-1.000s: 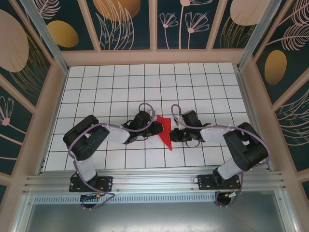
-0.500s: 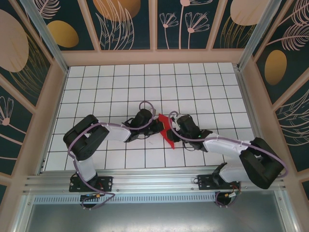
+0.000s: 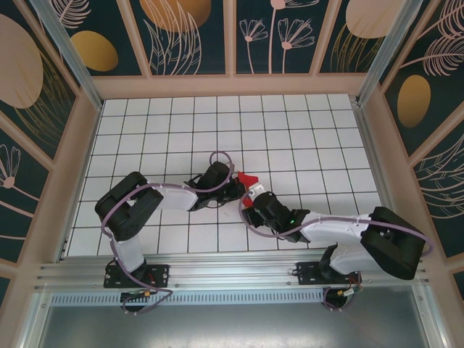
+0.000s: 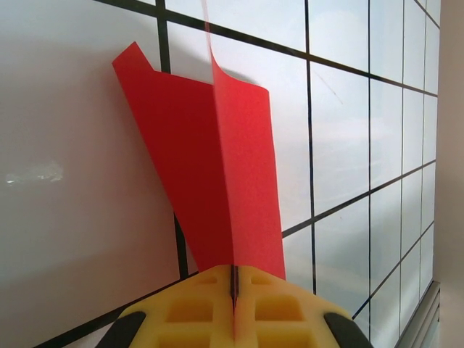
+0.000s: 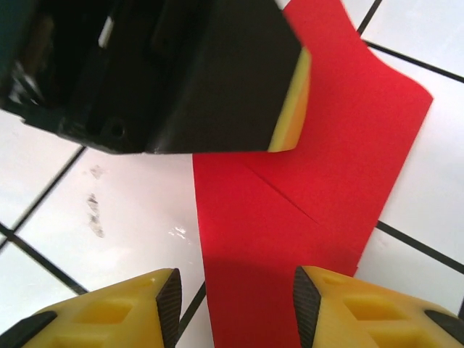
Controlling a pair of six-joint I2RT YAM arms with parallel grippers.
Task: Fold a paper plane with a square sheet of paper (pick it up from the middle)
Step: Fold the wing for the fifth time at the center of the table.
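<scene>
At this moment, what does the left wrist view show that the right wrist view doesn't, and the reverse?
Left wrist view: the left gripper, jaws shut on a fold of the red paper, whose flaps extend away from the grip, one far corner curled. Right wrist view: the right gripper, jaws apart with the paper's near end between them, a diagonal crease across the sheet, and the left gripper's black body from outside, its yellow pad against the paper. Both: the same red paper over the white tiled table with black grid lines.

No readable text, labels or numbers anywhere
</scene>
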